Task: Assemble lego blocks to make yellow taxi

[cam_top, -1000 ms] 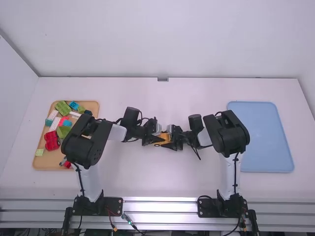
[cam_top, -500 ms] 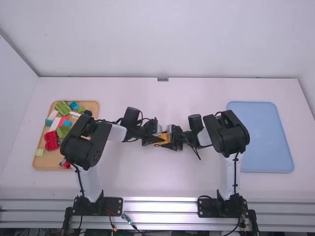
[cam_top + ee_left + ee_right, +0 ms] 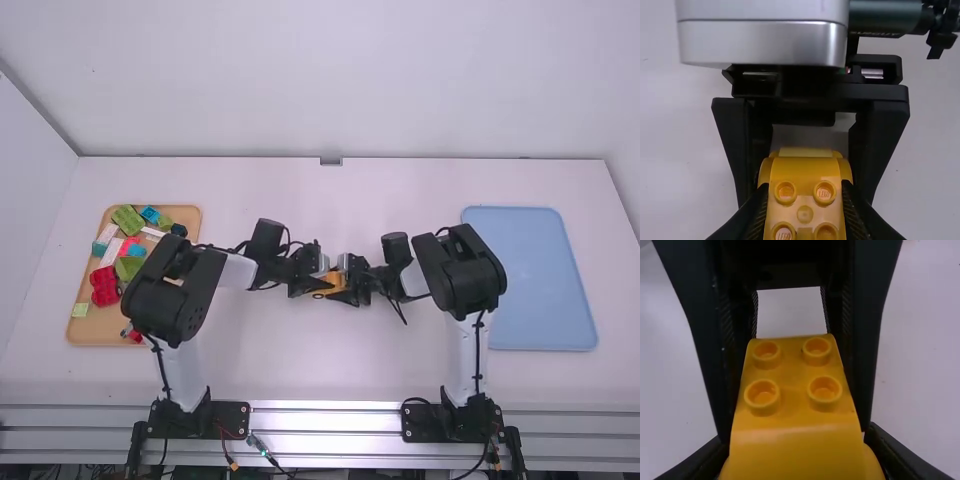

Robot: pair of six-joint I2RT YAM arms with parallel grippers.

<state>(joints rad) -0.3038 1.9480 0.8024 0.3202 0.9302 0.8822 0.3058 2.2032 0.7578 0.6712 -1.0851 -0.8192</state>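
Running both arms from my desk here, and it's a two-hander: the rounded yellow plastic taxi body [image 3: 805, 167] with studs on top is over the middle of the white table [image 3: 320, 370], between the two arms. The black left gripper [image 3: 804, 194] has its fingers clamped on one end, one finger down each side, and the black right gripper [image 3: 796, 439] is clamped on the other end the same way. The relation I care about is the long axis: it runs side to side across the table, pretty much straight from one gripper to the other, so they face each other nose to nose. Neither arm is really nearer, since both are already on the thing. I can see studs in both wrist views, beside smooth curved yellow, but I can't tell if the parts are fully seated or if there's a gap hidden by the fingers. My guess is this is the press-together or check-the-fit step, somewhere mid-build or later. Next I'd want any push to go along whichever way the studs actually mate, with both wrists kept level to each other. If one twists, I'd expect that slick curved yellow to squirm in the grip or pop a joint. Spare bits, like a chunky red block [image 3: 104, 285] and a bumpy green block [image 3: 127, 219], sit in the tan tray [image 3: 92, 335] on the left, and the flat light blue tray [image 3: 530, 280] is well off to the right.
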